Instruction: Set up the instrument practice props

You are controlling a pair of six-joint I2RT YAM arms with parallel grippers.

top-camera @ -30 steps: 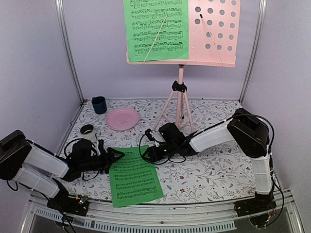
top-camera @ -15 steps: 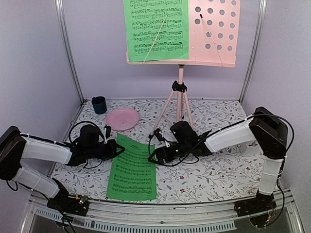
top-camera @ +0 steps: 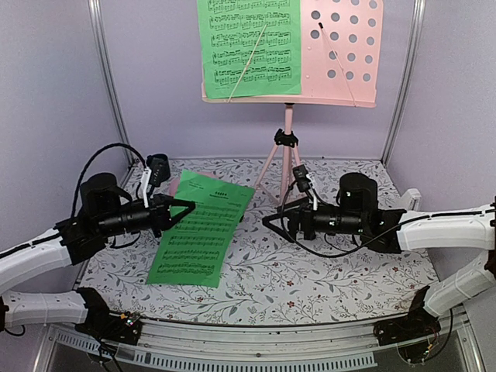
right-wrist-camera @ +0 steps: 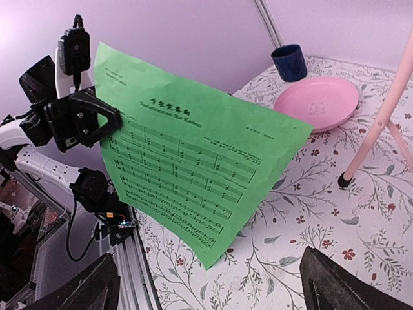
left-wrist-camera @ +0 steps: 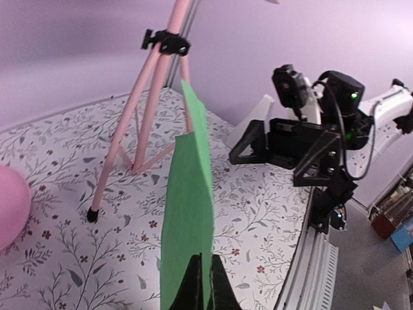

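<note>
My left gripper [top-camera: 183,208] is shut on the left edge of a green sheet-music page [top-camera: 198,229] and holds it tilted above the table. In the left wrist view the page [left-wrist-camera: 191,187] stands edge-on, pinched between the shut fingertips [left-wrist-camera: 195,274]. My right gripper [top-camera: 273,221] hangs wide open to the right of the page, clear of it, with nothing between its fingers [right-wrist-camera: 335,284]. The pink music stand [top-camera: 341,46] stands at the back on its tripod [top-camera: 287,167]. Another green page [top-camera: 248,46] rests on its desk. A small white object [left-wrist-camera: 255,121] sits behind the right arm.
A dark blue cup [top-camera: 159,167] stands at the back left corner. The pink plate [right-wrist-camera: 316,103] lies beside it, hidden by the raised page in the top view. One tripod foot [right-wrist-camera: 343,182] rests near the plate. Metal frame posts [top-camera: 108,77] flank the back wall.
The left gripper shut on the page and lifted it off the table, up and toward the back. The right gripper opened, let go of the page and drew back to the right.
</note>
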